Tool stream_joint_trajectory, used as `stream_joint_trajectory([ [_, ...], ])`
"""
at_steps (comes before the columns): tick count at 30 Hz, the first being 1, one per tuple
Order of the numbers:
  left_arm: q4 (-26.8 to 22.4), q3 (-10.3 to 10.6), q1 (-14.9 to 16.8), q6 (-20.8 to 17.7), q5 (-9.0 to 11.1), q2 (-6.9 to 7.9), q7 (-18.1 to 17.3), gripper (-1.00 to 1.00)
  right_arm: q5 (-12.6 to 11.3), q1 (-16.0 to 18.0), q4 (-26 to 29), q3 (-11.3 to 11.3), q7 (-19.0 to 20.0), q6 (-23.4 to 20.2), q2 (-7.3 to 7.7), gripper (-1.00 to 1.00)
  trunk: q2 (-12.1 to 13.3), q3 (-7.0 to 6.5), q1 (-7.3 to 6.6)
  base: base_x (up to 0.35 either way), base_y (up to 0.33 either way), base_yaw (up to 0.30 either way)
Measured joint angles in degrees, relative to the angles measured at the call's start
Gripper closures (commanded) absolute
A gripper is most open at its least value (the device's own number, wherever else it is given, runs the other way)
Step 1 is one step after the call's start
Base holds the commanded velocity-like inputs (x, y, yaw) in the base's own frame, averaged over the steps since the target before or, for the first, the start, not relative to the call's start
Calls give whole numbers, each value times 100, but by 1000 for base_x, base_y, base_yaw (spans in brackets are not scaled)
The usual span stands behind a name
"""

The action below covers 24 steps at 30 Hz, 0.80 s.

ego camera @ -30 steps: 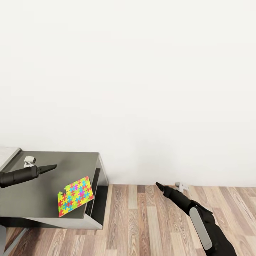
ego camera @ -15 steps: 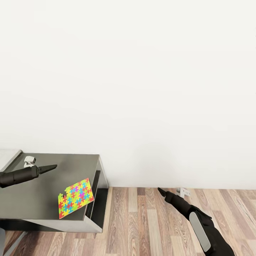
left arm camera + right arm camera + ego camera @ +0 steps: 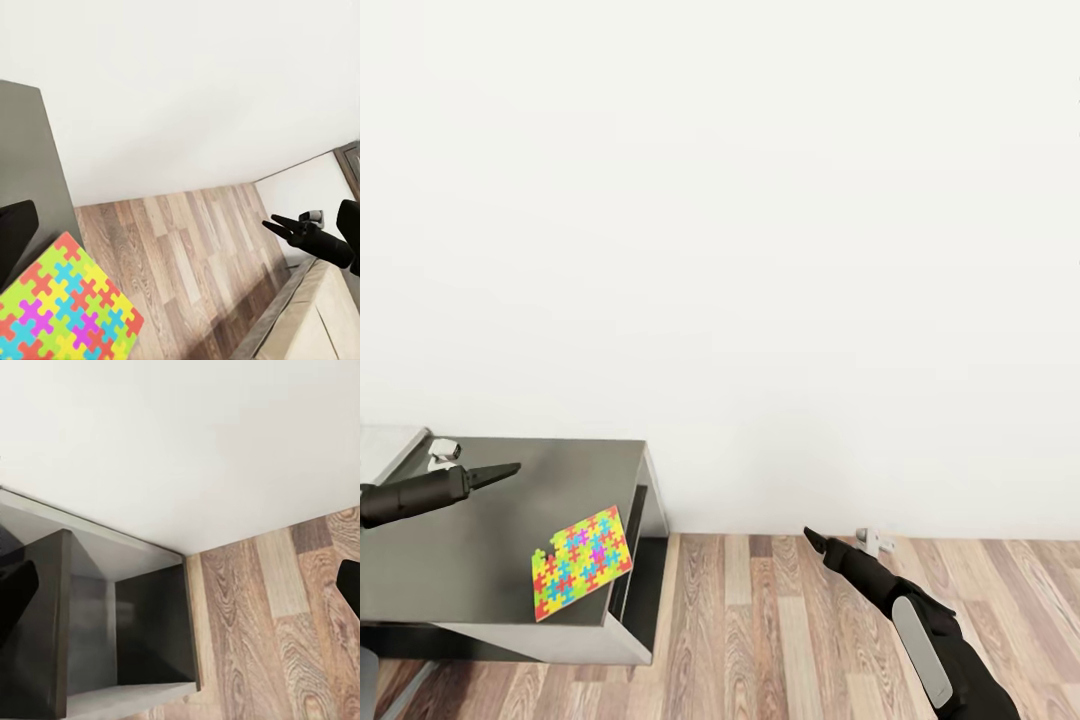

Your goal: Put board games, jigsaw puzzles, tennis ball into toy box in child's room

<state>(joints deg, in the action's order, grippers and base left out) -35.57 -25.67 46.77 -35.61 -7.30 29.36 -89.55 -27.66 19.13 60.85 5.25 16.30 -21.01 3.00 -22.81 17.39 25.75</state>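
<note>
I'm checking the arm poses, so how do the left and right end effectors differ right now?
The left end effector hovers over the grey table, beyond the jigsaw puzzle; the right end effector hangs over the wooden floor. The left points roughly sideways, the right slants up toward the wall. Both are black, tapered and carry nothing.

Bright, even, softly shadowed simulator light; sharp, glare-free renders

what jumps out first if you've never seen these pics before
The bright multicoloured jigsaw puzzle catches the eye first, lying flat near the front right corner of the dark grey table. Next come the two black arms: the left gripper over the table, the right gripper over bare wooden floor.
</note>
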Motion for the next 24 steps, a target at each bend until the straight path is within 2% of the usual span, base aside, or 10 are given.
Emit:
stream_joint_trajectory([
  [24,0,9,0,8,0,-6,0,-100,0,0,-8,-12,0,0,-2,-100,0,-224,0,0,3,0],
])
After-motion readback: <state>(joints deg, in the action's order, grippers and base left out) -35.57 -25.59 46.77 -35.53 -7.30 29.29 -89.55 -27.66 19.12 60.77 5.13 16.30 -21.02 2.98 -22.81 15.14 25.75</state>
